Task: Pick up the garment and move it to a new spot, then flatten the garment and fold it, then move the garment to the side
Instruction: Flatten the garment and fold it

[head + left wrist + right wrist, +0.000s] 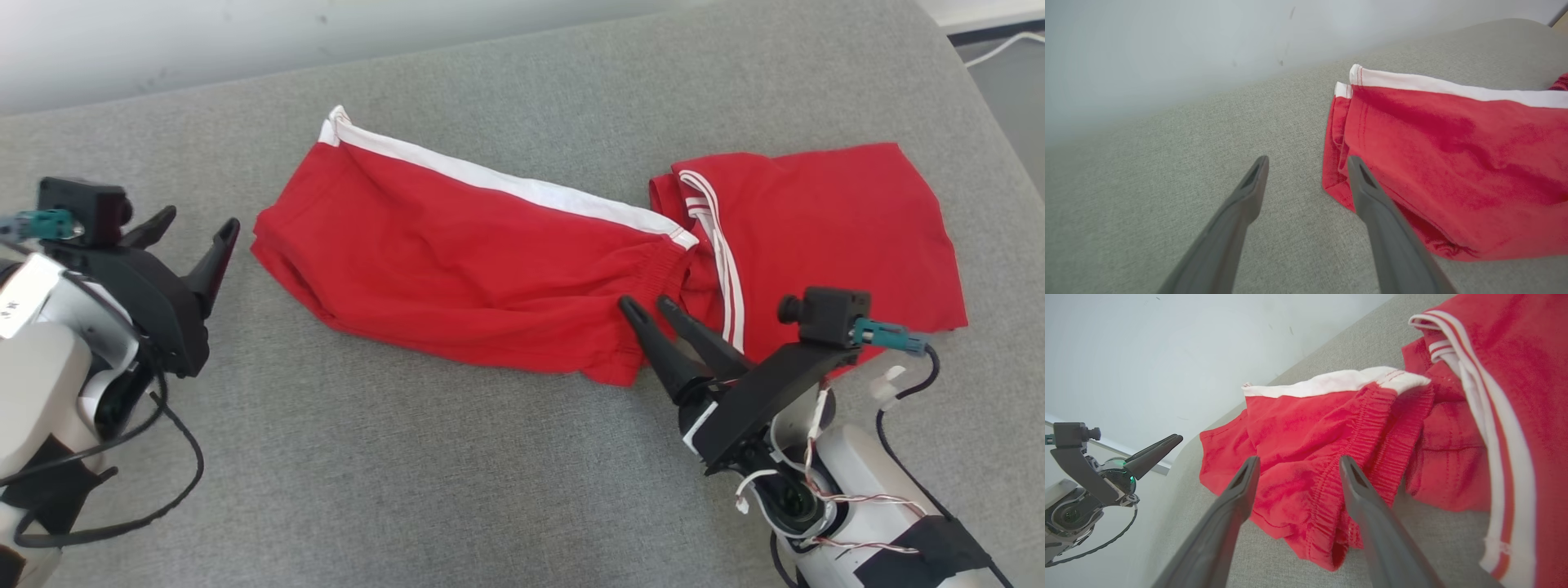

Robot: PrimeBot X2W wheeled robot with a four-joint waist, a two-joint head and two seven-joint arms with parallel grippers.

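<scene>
Red shorts point(490, 269) sprawl on a grey cushion point(408, 490). Left gripper point(200, 219), spread and empty, at nine o'clock — right gripper point(647, 302), also spread, at five o'clock.

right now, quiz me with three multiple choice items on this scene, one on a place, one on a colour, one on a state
1. Against the garment, where is the left gripper?
A. over its middle
B. off its left end, over the grey surface
C. at its right end

2. What colours is the garment?
A. blue and yellow
B. red and white
C. all black

3. How do the left gripper and the right gripper stand?
A. both open, empty
B. both shut on cloth
C. one shut, one open

Answers:
1 B, the head view shows it clear of the cloth's left edge.
2 B, it is red cloth with white bands.
3 A, both wrist views show the fingers spread with nothing pinched.
</scene>
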